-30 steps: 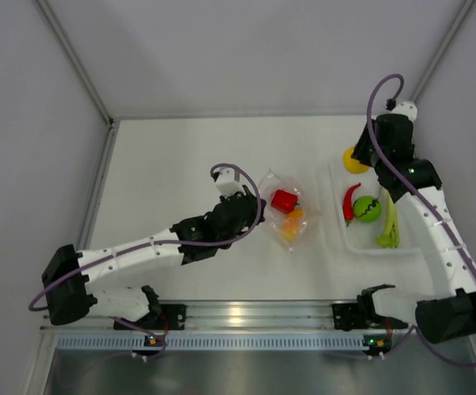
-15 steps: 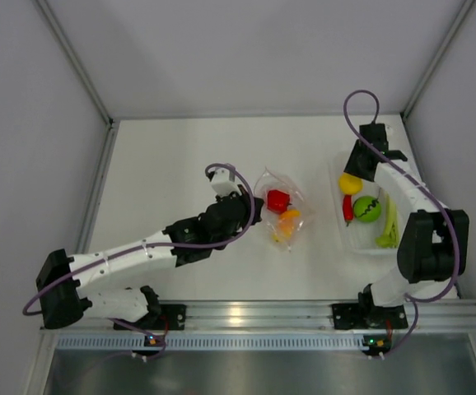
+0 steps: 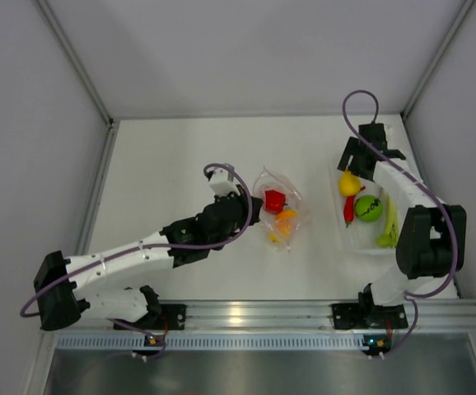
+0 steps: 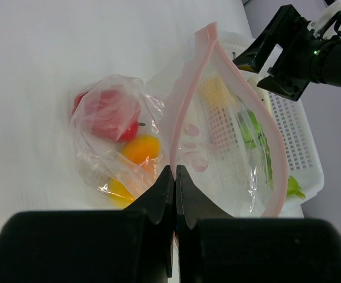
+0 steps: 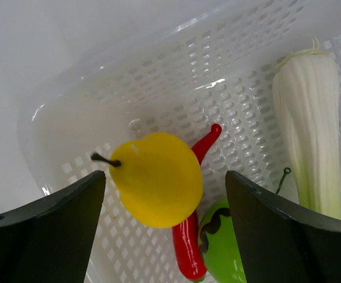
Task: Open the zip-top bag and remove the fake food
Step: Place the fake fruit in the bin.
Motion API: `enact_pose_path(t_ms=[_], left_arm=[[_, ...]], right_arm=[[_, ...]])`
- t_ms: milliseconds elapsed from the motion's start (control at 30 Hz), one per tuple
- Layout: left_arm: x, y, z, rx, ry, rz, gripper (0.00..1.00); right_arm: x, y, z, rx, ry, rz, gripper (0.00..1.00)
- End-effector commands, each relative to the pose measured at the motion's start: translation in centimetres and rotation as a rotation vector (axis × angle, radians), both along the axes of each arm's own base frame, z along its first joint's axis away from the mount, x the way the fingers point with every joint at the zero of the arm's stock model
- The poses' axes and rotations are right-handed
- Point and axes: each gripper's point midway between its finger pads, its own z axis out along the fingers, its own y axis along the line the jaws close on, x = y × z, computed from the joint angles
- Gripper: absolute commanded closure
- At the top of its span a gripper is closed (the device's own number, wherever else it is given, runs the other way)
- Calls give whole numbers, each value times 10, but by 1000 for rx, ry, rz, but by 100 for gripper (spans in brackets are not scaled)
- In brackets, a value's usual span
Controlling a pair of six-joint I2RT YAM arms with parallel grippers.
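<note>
The clear zip-top bag lies mid-table with its pink zip mouth gaping. My left gripper is shut on the bag's near rim. Fake food still inside: a red pepper, an orange piece and a yellow piece. My right gripper stands open over the white tray, fingers well apart from the yellow pear below them. The pear rests on a red chili, beside a green ball and a pale leek.
The perforated tray sits just right of the bag, near the right wall. White walls enclose the table on the left, back and right. A metal rail runs along the near edge by the arm bases.
The right gripper carried the yellow pear over the tray, then opened and let it go; it now lies on the chili. The left gripper drew the bag slightly left.
</note>
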Motion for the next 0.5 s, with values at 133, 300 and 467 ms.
enact_pose_path(t_ms=[133, 300, 467], left_arm=[[2, 2, 14, -32, -33, 1, 100], [3, 0, 17, -34, -37, 0, 100], [5, -3, 20, -37, -38, -2, 100]], right_arm=[[-11, 4, 97, 1, -208, 41, 16], [-43, 105, 160, 323, -448, 488, 1], [-87, 151, 194, 430, -486, 623, 15]])
